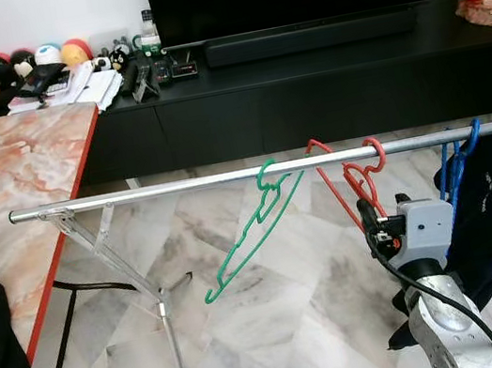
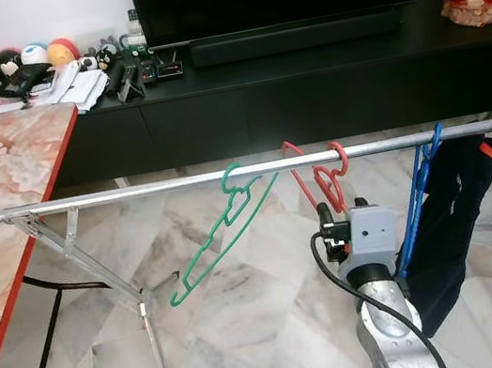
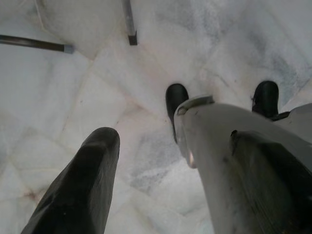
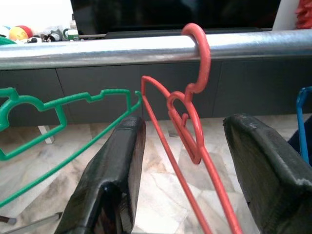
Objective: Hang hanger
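On the rail (image 1: 180,186) your red hanger (image 4: 192,122) already hangs by its hook; your right gripper (image 4: 185,175) stands wide around it, gripping nothing. You need only withdraw.

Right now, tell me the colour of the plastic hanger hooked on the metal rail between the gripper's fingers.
Red hanger, clearest in the right wrist view.

The right arm (image 1: 446,320) reaches up and forward at the near right, its grey wrist block topmost. The right gripper (image 4: 187,161) holds its two black fingers (image 4: 114,170) spread wide apart. The left gripper (image 3: 146,161) hangs pointing down, its fingers apart, beside the robot's silver leg (image 3: 234,161).
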Controlling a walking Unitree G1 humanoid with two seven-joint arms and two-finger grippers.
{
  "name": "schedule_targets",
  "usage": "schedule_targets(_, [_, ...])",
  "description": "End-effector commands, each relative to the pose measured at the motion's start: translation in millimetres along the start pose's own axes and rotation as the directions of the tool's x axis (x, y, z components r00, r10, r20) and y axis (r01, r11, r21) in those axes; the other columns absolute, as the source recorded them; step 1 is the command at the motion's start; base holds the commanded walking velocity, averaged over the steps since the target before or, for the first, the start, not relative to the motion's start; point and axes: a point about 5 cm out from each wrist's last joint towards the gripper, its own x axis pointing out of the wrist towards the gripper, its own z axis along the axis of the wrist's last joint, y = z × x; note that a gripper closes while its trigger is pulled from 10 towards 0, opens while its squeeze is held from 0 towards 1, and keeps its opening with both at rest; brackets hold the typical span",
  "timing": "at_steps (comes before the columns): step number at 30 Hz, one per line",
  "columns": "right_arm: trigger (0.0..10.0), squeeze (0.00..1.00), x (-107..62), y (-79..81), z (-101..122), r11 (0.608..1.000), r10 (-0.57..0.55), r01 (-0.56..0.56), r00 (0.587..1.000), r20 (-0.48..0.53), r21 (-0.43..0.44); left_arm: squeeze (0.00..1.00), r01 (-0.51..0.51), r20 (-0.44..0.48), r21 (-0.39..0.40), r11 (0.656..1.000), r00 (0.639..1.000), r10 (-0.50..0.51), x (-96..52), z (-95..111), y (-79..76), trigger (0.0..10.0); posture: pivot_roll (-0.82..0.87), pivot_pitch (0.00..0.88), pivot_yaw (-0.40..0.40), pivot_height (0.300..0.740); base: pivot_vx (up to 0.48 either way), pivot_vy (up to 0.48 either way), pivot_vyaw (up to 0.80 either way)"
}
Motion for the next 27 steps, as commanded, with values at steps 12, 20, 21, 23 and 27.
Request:
schedule_targets(12, [10.0, 0.0, -3.9, -1.0, -0.7, 0.999, -0.034, 0.034, 0.999, -0.003, 0.028, 0.0, -0.06, -0.044, -0.007, 0.998, 0.997, 0.06, -16.5, -29.7, 47.6, 10.0, -0.05, 0.143, 0.014, 0.74, -0.283, 0.0, 0.0])
schedule_targets(20, [10.0, 0.0, -2.1, 2.7, -0.8, 0.999, -0.029, 0.029, 1.0, 0.002, 0.038, 0.0, -0.048, -0.048, -0.005, 0.999, 0.998, 0.048, -16.3, -31.8, 44.2, 10.0, -0.04, 0.113, 0.015, 0.74, -0.298, 0.0, 0.0])
schedule_targets(21, [10.0, 0.0, -0.9, 2.6, 0.3, 0.999, -0.031, 0.031, 0.999, 0.006, 0.037, 0.0, -0.044, -0.047, -0.005, 0.999, 0.998, 0.044, -15.8, -31.3, 42.7, 10.0, -0.04, 0.112, 0.015, 0.74, -0.296, 0.0, 0.0])
schedule_targets(23, [10.0, 0.0, 0.2, 2.1, 0.8, 0.999, -0.034, 0.034, 0.999, 0.007, 0.038, 0.0, -0.043, -0.046, -0.005, 0.999, 0.998, 0.042, -15.4, -30.6, 41.9, 10.0, -0.05, 0.108, 0.013, 0.74, -0.298, 0.0, 0.0])
schedule_targets(27, [10.0, 0.0, 1.4, 1.2, 1.1, 0.999, -0.036, 0.036, 0.999, 0.007, 0.038, 0.0, -0.039, -0.041, -0.007, 0.999, 0.998, 0.039, -14.3, -28.3, 40.2, 10.0, -0.05, 0.109, 0.011, 0.74, -0.296, 0.0, 0.0])
